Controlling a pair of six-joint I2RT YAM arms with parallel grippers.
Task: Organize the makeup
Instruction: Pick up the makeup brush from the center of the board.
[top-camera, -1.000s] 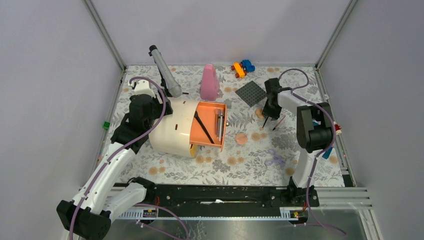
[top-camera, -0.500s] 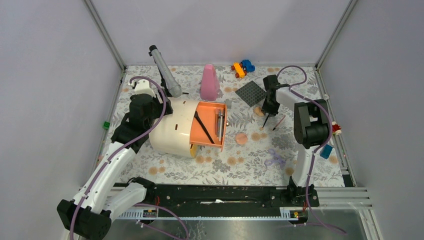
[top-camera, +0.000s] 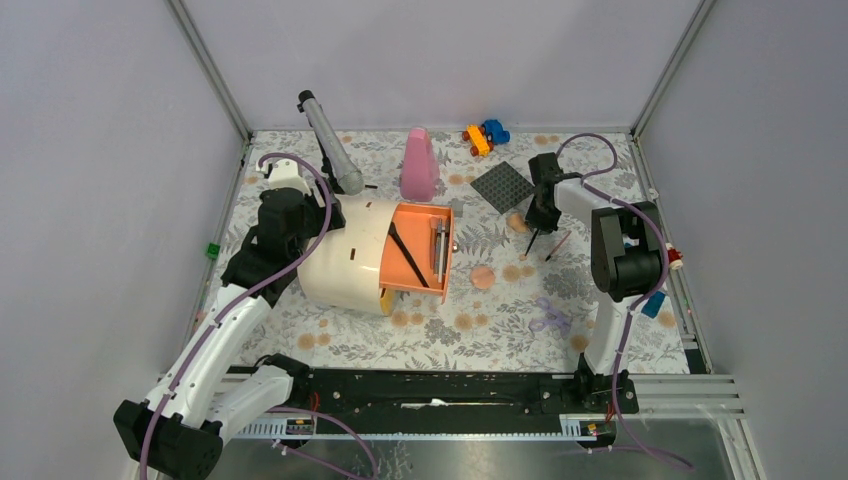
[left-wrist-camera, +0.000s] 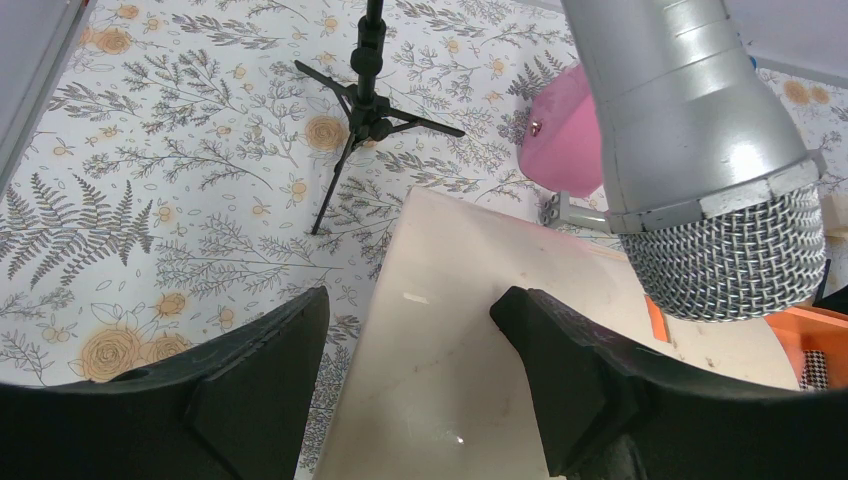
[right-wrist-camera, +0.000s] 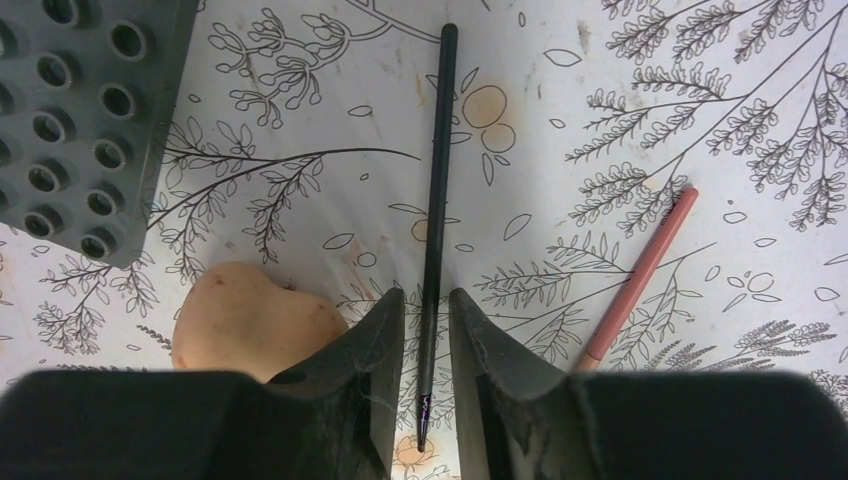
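**A:** Brushes first. Where is the thin black brush?

**B:** Flat on the table, running lengthwise between the 2 fingers of the right gripper. They stand only slightly apart, 1 on each side of the shaft with a sliver of gap both ways, so nothing is clamped.

**A:** What lies around it?

**B:** The peach egg-shaped sponge is just beside 1 finger, near a corner of the grey studded plate. A thin pink stick lies slanted on the other side, apart from the brush.

**A:** And the left gripper?

**B:** Spread wide and holding nothing, above the cream organiser, with a silver microphone close by.

**A:** Anything in the organiser?

**B:** Its orange drawer stands open with a second black brush slanted inside. The round peach puff lies on the table near that drawer.
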